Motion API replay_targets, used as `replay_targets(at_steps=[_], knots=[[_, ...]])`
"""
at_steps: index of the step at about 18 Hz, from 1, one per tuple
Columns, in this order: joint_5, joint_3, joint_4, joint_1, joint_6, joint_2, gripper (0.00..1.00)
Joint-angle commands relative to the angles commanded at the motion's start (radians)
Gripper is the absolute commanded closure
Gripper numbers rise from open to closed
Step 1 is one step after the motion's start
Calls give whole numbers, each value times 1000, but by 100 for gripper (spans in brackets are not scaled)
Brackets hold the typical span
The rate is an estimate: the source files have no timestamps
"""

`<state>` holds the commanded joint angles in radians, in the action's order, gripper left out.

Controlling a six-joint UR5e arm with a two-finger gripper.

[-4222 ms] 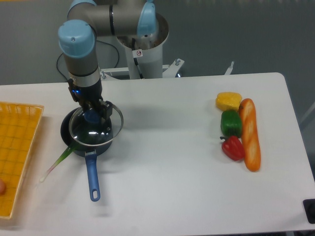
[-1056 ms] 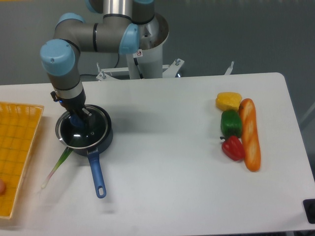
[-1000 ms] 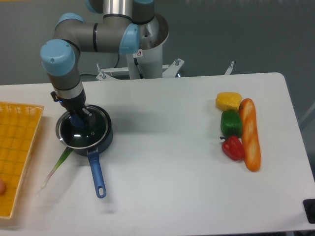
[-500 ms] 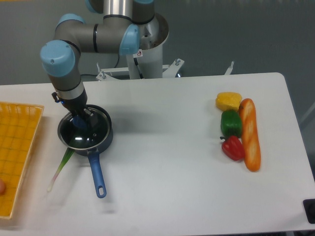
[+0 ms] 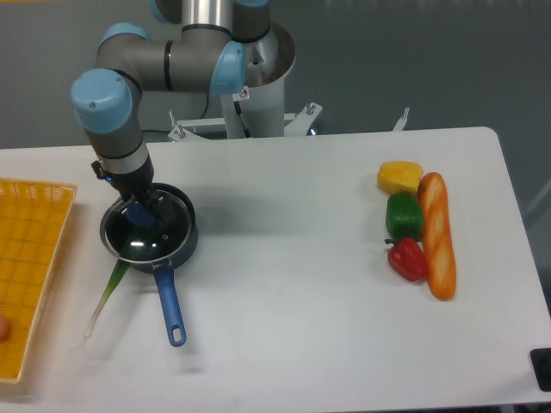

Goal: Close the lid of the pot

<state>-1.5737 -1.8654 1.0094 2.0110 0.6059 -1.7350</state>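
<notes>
The dark pot (image 5: 187, 243) stands at the table's left, its long blue handle (image 5: 169, 301) pointing toward the front edge. The glass lid (image 5: 164, 237) lies flat on the pot's rim, and its blue knob (image 5: 141, 215) shows through near the centre. My gripper (image 5: 135, 195) hangs straight down just above the back of the lid. Its dark fingers stand apart, around the knob, and hold nothing.
An orange mesh basket (image 5: 26, 258) sits at the left edge. A green onion (image 5: 107, 291) lies half in the pot. At the right lie a yellow pepper (image 5: 400, 177), a green pepper (image 5: 403, 215), a red pepper (image 5: 408, 258) and a bread loaf (image 5: 437, 245).
The lid went from held above the pot to resting on its rim, and the pot turned slightly, its handle swinging right. In the last half second my gripper opened around the knob, which is still partly covered.
</notes>
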Motion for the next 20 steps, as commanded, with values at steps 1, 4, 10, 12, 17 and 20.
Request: replay_targets(at_steps=[1,4,10,12,17,20], knots=[[-18,14,3,8,-3,11,0],[-26,40,17,49,1,54,0],[-25,58,26,149,12,94,0],[-22,69,44,211,70,106,0],[-5,92,113,426,426,138,0],[9,106,118,552,601,130,0]])
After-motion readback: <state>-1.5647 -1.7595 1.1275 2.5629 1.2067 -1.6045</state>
